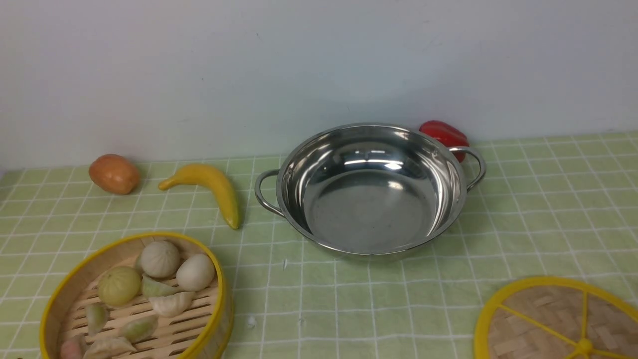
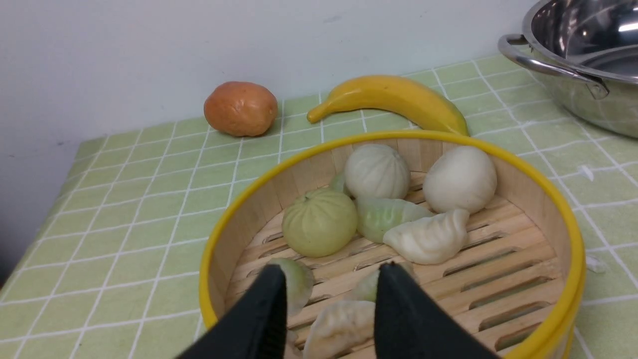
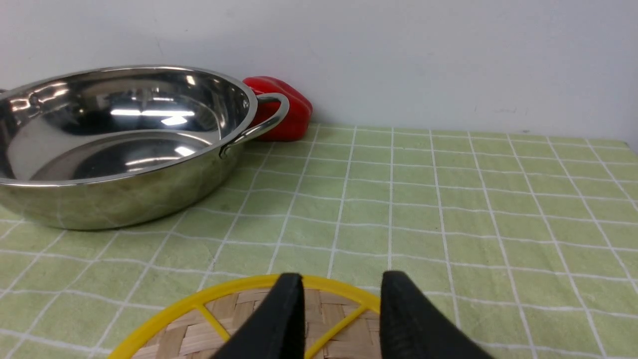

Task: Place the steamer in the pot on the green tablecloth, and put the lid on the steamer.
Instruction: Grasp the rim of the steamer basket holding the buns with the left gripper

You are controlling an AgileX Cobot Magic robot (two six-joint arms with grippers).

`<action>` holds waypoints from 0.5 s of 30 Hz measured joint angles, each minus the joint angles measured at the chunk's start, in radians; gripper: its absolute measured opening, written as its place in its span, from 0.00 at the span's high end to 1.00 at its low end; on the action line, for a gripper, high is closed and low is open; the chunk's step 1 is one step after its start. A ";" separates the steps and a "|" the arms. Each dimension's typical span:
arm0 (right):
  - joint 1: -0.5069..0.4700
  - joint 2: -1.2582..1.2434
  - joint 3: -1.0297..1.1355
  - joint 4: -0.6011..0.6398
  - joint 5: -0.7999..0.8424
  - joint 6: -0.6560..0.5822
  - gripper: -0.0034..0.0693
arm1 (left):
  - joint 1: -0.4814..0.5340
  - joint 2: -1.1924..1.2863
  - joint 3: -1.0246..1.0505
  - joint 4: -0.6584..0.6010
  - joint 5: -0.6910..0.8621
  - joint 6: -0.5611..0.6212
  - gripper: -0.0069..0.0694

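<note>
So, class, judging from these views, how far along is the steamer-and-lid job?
Done: nothing; the pot sits empty on the green tablecloth. In hand: the left gripper is open above the steamer, the right gripper open above the lid, neither gripping. Left: steamer into pot, lid on top.

A yellow banana (image 1: 205, 187) lies near an orange-brown potato (image 1: 114, 173), not touching it. A red pepper (image 1: 443, 134) sits against the white wall (image 1: 249, 65).

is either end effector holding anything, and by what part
Nothing held: left end effector open over the steamer, right end effector open over the lid.
</note>
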 joint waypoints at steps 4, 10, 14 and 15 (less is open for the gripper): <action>0.000 0.000 0.000 0.000 0.000 0.000 0.62 | 0.000 0.000 0.000 0.000 0.000 0.001 0.59; 0.000 0.000 0.000 0.000 0.000 0.000 0.62 | 0.000 0.000 0.000 0.000 0.000 0.001 0.59; 0.000 0.000 0.000 0.000 0.000 0.000 0.62 | 0.000 0.000 0.000 -0.022 -0.007 -0.009 0.59; 0.000 0.000 0.000 0.000 0.000 0.000 0.62 | 0.000 0.000 0.000 -0.047 -0.012 -0.024 0.59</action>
